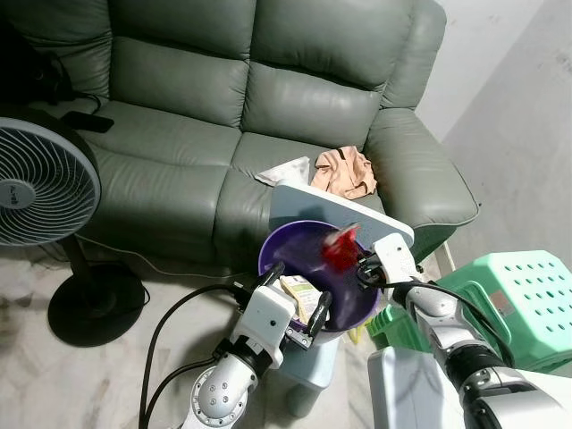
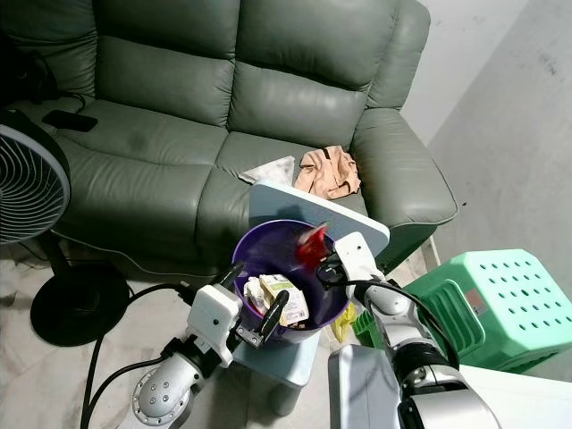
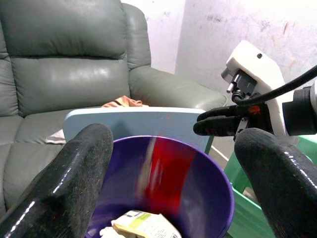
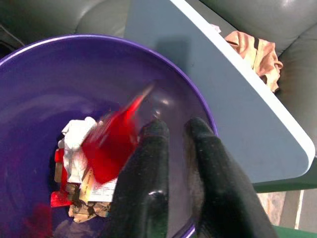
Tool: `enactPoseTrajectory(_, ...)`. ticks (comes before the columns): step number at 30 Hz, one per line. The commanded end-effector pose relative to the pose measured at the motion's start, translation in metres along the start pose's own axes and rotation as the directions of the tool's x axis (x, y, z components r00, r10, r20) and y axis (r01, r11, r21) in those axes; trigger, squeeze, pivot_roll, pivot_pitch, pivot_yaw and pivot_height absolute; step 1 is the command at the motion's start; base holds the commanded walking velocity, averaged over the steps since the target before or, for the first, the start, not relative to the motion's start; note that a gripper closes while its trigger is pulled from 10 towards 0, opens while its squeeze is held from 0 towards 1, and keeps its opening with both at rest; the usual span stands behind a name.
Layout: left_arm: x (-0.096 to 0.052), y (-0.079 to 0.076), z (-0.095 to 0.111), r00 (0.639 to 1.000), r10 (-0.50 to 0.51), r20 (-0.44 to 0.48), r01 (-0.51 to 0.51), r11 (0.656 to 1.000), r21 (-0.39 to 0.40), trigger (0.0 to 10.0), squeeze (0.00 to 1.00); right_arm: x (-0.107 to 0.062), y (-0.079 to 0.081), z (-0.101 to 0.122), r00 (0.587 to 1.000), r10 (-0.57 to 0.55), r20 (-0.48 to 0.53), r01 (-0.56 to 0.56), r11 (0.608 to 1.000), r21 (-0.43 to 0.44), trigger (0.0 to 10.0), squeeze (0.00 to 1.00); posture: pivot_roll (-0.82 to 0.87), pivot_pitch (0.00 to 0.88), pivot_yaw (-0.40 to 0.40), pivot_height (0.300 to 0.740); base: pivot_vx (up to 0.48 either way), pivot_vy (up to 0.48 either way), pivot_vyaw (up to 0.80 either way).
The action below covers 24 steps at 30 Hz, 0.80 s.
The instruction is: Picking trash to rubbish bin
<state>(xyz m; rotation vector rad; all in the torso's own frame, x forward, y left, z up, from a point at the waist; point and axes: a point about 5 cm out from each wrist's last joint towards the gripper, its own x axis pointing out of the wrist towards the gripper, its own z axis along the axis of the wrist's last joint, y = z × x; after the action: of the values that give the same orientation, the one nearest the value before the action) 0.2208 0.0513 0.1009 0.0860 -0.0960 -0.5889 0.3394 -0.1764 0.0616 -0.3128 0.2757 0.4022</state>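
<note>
Left eye view takes in a grey-green leather sofa (image 1: 232,116) across the upper frame, a standing fan (image 1: 36,188) at the left edge and a green perforated plastic stool (image 1: 523,295) at lower right. At lower centre sits the purple rubbish bin (image 1: 357,308), the pale blue backrest of a chair rising behind it, with cartons and paper scraps (image 2: 281,299) in the bottom. The step in hand looks like the drop: a red wrapper (image 1: 340,248), motion-blurred, is in the air inside the bin's upper right, its long axis slanting from upper right down to lower left. The right gripper (image 4: 171,139) hangs over the rim with fingers narrowly apart and empty. The left gripper (image 1: 299,304) at the near rim has fingers spread wide, holding nothing. Next probably calls for drawing both arms back and looking for more trash.
</note>
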Motion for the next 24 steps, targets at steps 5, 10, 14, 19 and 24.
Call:
enactPoseTrajectory(5, 0.005, 0.001, 0.007, 1.000, 0.002, 0.025, -0.001, 1.000, -0.011, 10.0, 0.00, -0.002, -0.003, 0.001, 0.999, 0.035, 0.025, -0.036, 0.999, 0.041, 10.0, 1.00, 0.07, 0.127, -0.221, 0.740, 0.000, 0.000, 0.00)
enactPoseTrajectory(10, 0.005, 0.002, 0.007, 1.000, 0.002, 0.027, -0.002, 1.000, -0.010, 10.0, 0.00, -0.002, -0.002, 0.002, 0.998, 0.049, 0.036, -0.051, 0.997, 0.051, 10.0, 1.00, 0.07, 0.119, -0.218, 0.740, 0.000, 0.000, 0.00)
enactPoseTrajectory(14, 0.006, 0.003, 0.007, 1.000, 0.001, 0.031, -0.001, 1.000, -0.007, 10.0, 0.00, -0.002, -0.002, 0.002, 0.998, 0.053, 0.046, -0.055, 0.997, 0.055, 10.0, 1.00, 0.07, 0.111, -0.215, 0.740, 0.000, 0.000, 0.00)
enactPoseTrajectory(19, 0.009, 0.007, 0.008, 0.999, 0.009, 0.038, -0.009, 1.000, 0.002, 10.0, 0.00, -0.002, -0.003, 0.006, 0.995, 0.040, 0.088, -0.046, 0.997, 0.068, 10.0, 1.00, 0.07, 0.101, -0.212, 0.740, 0.000, 0.000, 0.00)
enactPoseTrajectory(24, 0.014, 0.024, 0.009, 0.998, 0.050, 0.049, -0.050, 0.999, 0.012, 10.0, 0.00, -0.005, -0.010, 0.012, 0.986, -0.019, 0.164, -0.005, 0.990, 0.143, 10.0, 1.00, 0.07, 0.077, -0.197, 0.740, 0.000, 0.000, 0.00)
